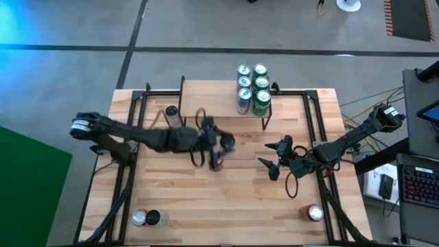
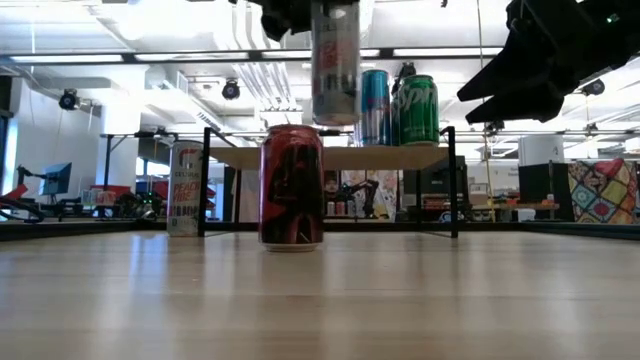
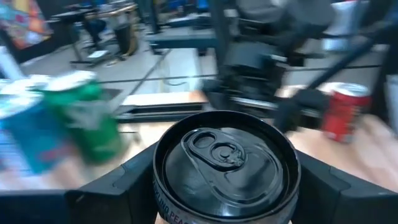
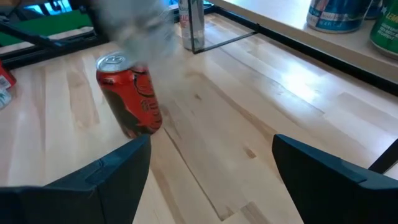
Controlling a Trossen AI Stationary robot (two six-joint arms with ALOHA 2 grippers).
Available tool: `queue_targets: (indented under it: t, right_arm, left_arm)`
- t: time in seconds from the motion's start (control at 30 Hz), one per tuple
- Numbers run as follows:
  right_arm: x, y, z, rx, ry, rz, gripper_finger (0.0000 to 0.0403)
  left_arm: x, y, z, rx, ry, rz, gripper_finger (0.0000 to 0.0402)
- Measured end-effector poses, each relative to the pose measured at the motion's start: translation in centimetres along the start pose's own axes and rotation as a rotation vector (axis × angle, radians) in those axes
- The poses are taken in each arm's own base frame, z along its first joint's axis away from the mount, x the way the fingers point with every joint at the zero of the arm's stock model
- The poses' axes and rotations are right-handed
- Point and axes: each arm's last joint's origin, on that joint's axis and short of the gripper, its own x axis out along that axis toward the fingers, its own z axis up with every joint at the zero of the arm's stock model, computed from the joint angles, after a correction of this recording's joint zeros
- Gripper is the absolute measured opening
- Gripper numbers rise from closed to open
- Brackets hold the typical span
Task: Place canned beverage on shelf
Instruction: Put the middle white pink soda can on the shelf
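The left pincer (image 3: 224, 186) grips a can (image 3: 225, 165) aloft; the right pincer (image 4: 208, 174) hangs wide. Carry the can level over the shelf (image 2: 330, 157), clear of the cans (image 1: 252, 88) there.

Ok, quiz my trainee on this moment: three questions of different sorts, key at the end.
1. True or false: the left gripper holds a can clear of the table.
2. The cans on the shelf stand at: A) the end nearer the right arm; B) the end nearer the left arm; C) the middle.
3. Fill in: the right gripper is ___, with nothing between its fingers.

Key: 1 true; 2 A; 3 open.
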Motion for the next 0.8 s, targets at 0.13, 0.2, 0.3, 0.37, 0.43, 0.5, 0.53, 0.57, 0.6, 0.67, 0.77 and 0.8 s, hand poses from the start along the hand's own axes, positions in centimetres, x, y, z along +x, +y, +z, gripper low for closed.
queue_targets:
  t: [0.13,0.2,0.3,0.37,0.43,0.5,0.53,0.57,0.6,0.67,0.77,0.8]
  right_arm:
    - [0.2,-0.3,0.0,-0.006,0.005,-0.020,0.0325]
    - [0.3,-0.5,0.0,-0.017,0.016,-0.034,0.0325]
    - [0.4,-0.7,-0.2,-0.035,0.035,-0.052,0.0325]
    - [0.4,-0.9,-0.3,-0.035,0.045,-0.061,0.0325]
    - [0.5,-1.0,-0.4,-0.034,0.053,-0.069,0.0325]
    - [0.4,-1.1,-0.6,-0.035,0.063,-0.076,0.0325]
    - [0.4,-1.1,-0.6,-0.029,0.067,-0.079,0.0325]
    - [0.4,-1.2,-0.7,-0.030,0.072,-0.083,0.0325]
    - [0.4,-1.2,-0.7,-0.032,0.078,-0.086,0.0324]
    - [0.4,-1.3,-0.8,-0.029,0.085,-0.091,0.0325]
    - [0.4,-1.3,-0.9,-0.032,0.087,-0.093,0.0325]
    - [0.4,-1.3,-0.8,-0.032,0.087,-0.093,0.0324]
  left_arm:
    - [-0.5,3.5,1.0,0.011,0.005,0.028,0.0247]
    - [-0.7,5.2,1.4,0.037,-0.001,0.048,0.0247]
    - [-0.8,8.0,1.4,0.066,-0.018,0.064,0.0247]
    - [-0.7,10.1,1.2,0.057,-0.024,0.073,0.0247]
    - [-0.5,12.2,0.8,0.046,-0.029,0.083,0.0247]
    - [-0.3,14.0,0.3,0.041,-0.038,0.105,0.0247]
    - [-0.3,14.9,0.1,0.040,-0.039,0.119,0.0247]
    - [-0.2,15.7,-0.2,0.042,-0.046,0.130,0.0247]
    - [-0.1,16.5,-0.3,0.046,-0.056,0.142,0.0247]
    - [-0.1,18.0,-0.8,0.053,-0.069,0.139,0.0247]
    - [0.0,19.9,-1.4,0.063,-0.077,0.108,0.0247]
    - [0.2,20.6,-1.5,0.058,-0.075,0.093,0.0247]
